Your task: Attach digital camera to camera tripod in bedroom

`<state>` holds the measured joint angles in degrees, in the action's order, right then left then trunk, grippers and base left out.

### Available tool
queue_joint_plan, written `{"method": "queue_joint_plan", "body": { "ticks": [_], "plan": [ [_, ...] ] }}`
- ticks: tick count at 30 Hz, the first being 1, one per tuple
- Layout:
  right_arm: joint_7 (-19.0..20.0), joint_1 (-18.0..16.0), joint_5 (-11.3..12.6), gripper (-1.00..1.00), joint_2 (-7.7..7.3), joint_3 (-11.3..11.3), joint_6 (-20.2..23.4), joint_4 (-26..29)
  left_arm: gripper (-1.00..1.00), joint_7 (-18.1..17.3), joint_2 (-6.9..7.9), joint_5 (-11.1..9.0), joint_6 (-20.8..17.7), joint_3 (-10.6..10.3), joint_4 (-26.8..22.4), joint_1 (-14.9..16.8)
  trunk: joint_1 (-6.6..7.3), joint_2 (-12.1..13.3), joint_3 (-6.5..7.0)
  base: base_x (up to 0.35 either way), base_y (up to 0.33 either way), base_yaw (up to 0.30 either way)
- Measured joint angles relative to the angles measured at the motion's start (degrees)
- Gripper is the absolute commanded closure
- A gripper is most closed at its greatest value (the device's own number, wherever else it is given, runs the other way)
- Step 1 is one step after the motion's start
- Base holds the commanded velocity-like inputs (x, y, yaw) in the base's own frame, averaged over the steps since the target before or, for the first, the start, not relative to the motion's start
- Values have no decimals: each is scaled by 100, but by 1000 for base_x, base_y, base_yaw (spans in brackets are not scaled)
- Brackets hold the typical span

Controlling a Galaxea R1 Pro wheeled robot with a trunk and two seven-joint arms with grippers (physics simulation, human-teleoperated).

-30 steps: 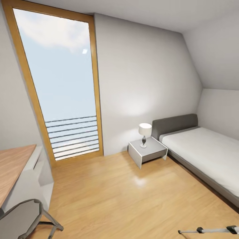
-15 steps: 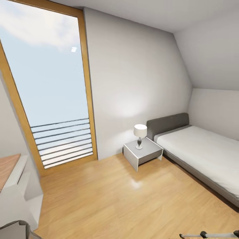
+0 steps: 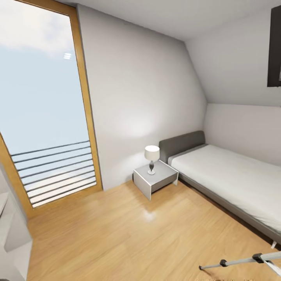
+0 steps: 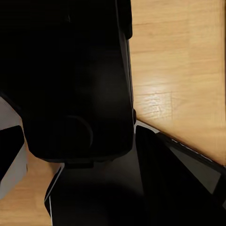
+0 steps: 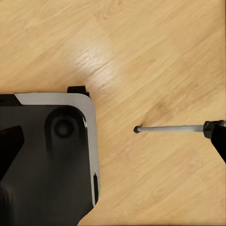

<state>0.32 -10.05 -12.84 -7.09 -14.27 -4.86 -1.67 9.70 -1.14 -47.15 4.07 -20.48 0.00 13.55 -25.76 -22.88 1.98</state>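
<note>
A silver leg of the camera tripod [image 3: 238,261] slants across the light wood floor [image 3: 117,234] at five o'clock in the head view, its black foot down; the right wrist view catches the same leg [image 5: 172,128] beside the robot's dark base [image 5: 44,160]. At three o'clock lies the grey-framed bed [image 3: 234,175], with a nightstand [image 3: 156,179] and lamp [image 3: 152,158] near centre. The robot appears to be on the approach step, and next must bring the tripod head into view. The digital camera's whereabouts and how the fingers stand cannot be told.
</note>
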Motion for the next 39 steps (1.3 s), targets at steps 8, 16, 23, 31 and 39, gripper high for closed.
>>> {"method": "queue_joint_plan", "body": {
  "ticks": [8, 16, 23, 31, 39],
  "plan": [
    [0, 0, -8, -100, 0, 0, 10, 0, 100, -322, 63, -7, -41, -7, -1, -1, 0, 0, 0, 0, 0, -248],
    [0, 0, -9, -100, 0, 0, 8, 0, 100, -1159, 298, 5, -299, -3, -4, -2, 0, 0, 0, 0, 0, -248],
    [0, 0, -9, -100, 0, 0, 7, 0, 100, -1318, 336, 3, -367, -6, -3, -2, 0, 0, 0, 0, 0, -248],
    [0, 0, -9, -100, 0, 1, 7, 0, 100, -1307, 323, 7, -361, -5, -4, -2, 0, 0, 0, 0, 0, -248],
    [0, 0, -9, -100, 0, 7, 7, 0, 100, -1306, 317, 10, -360, -11, -4, -2, 0, 0, 0, 0, 0, -248]
  ]
}}
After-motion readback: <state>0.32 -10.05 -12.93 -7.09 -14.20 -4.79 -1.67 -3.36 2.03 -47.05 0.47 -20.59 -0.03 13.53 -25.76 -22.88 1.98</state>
